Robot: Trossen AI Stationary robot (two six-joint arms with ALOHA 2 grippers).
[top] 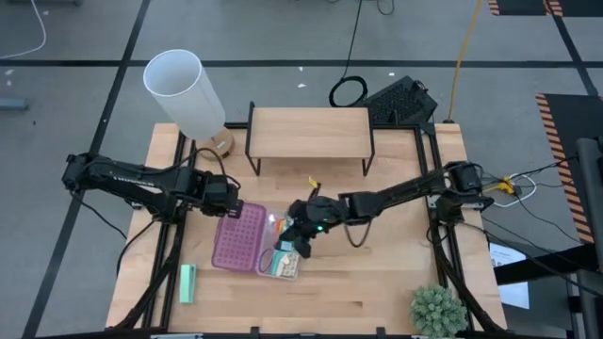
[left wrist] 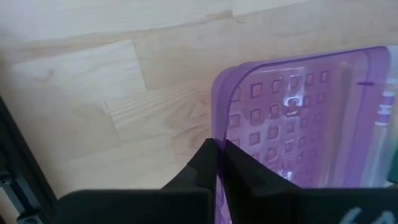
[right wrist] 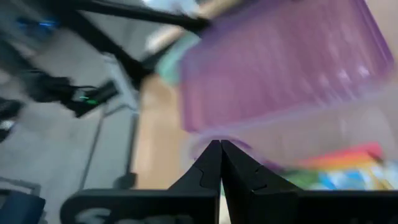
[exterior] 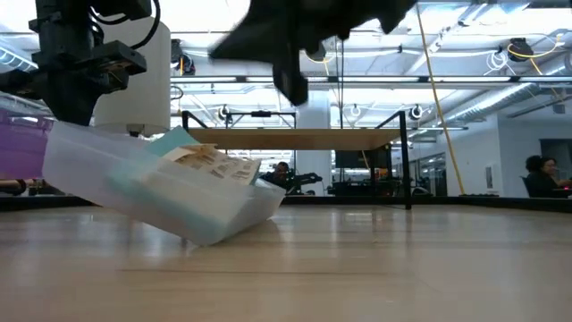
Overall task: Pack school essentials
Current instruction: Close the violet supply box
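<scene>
Left gripper: clamped on the rim of the purple studded case, fingers pinching the purple edge between them, as the left wrist view shows. Purple half extending straight ahead of this gripper, lying over the wooden surface.

Right gripper: fingers together, empty, above the clear half and not touching its rim; blur in the right wrist view. Clear half just beyond and below this gripper, tilted off the surface in the low view.

School essentials: inside the clear half, just beside the right gripper. Printed packet and coloured items visible through the wall; individual pieces not separable.

Mint-green block: lying apart, in front of and to one side of the left gripper, near the surface's front edge.

Step judged in hand: closing or steadying the case with contents loaded. Next move likely calls for folding one half onto the other while the purple rim is held, without spilling contents.

Hidden or unclear: hinge, latch, exact contents.
</scene>
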